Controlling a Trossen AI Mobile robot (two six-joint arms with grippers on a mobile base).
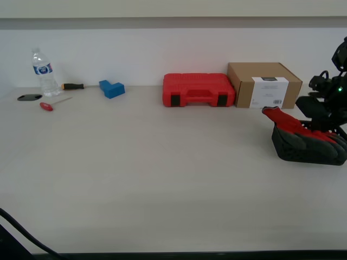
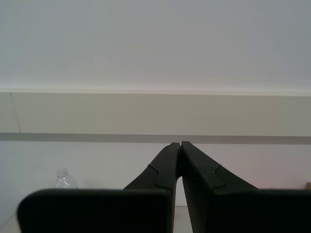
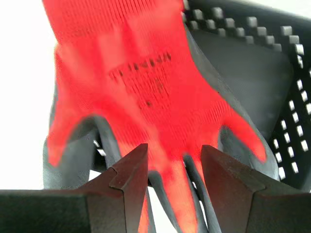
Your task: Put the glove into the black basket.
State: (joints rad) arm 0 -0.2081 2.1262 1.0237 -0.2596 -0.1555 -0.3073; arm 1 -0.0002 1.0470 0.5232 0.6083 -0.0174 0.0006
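Observation:
The red glove [image 1: 295, 125] with dark grey fingers lies across the black basket [image 1: 303, 151] at the exterior view's right, its cuff sticking up over the basket's rim. In the first wrist view the glove [image 3: 146, 87] is spread back-up over the perforated basket [image 3: 243, 73]. My first gripper [image 3: 174, 155] has its jaws apart with one glove finger between them, not pinched; it shows in the exterior view [image 1: 325, 122] just over the basket. My second gripper [image 2: 178, 144] is shut and empty, pointing at the wall, and is out of the exterior view.
A red toolcase [image 1: 198, 90] and a cardboard box [image 1: 264, 85] stand at the back near the basket. At the back on the exterior view's left are a blue block [image 1: 111, 88], a water bottle [image 1: 44, 73], two screwdrivers [image 1: 72, 85] and a black disc [image 1: 29, 97].

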